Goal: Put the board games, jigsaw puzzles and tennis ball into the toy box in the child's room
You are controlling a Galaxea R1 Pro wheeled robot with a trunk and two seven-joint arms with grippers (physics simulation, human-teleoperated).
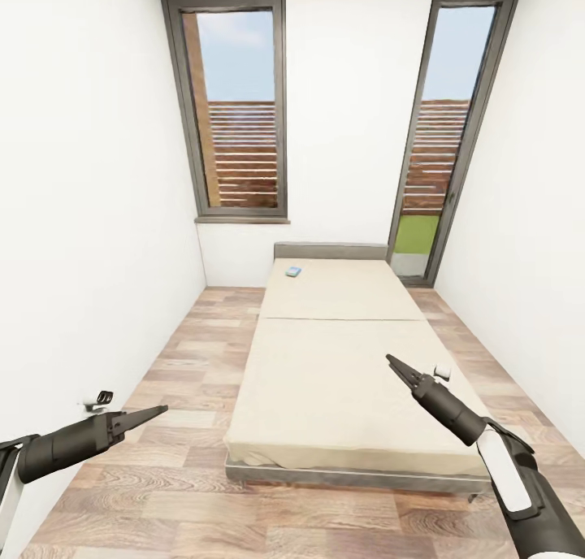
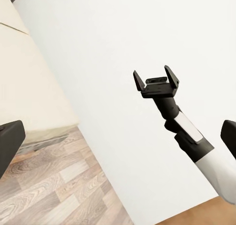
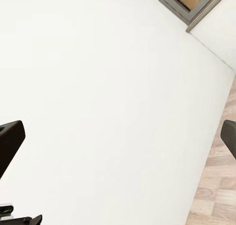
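The right tool [image 1: 392, 362] hangs over the bed's foot end, its fingers apart and empty, as the left wrist view [image 2: 156, 77] shows. The left tool [image 1: 159, 412] hovers over the wood floor [image 1: 162, 494] beside the bed, fingers also spread and empty. The beige bed [image 1: 325, 380] fills the room's middle. One small blue board game [image 1: 292, 271] lies near the headboard [image 1: 329, 250].
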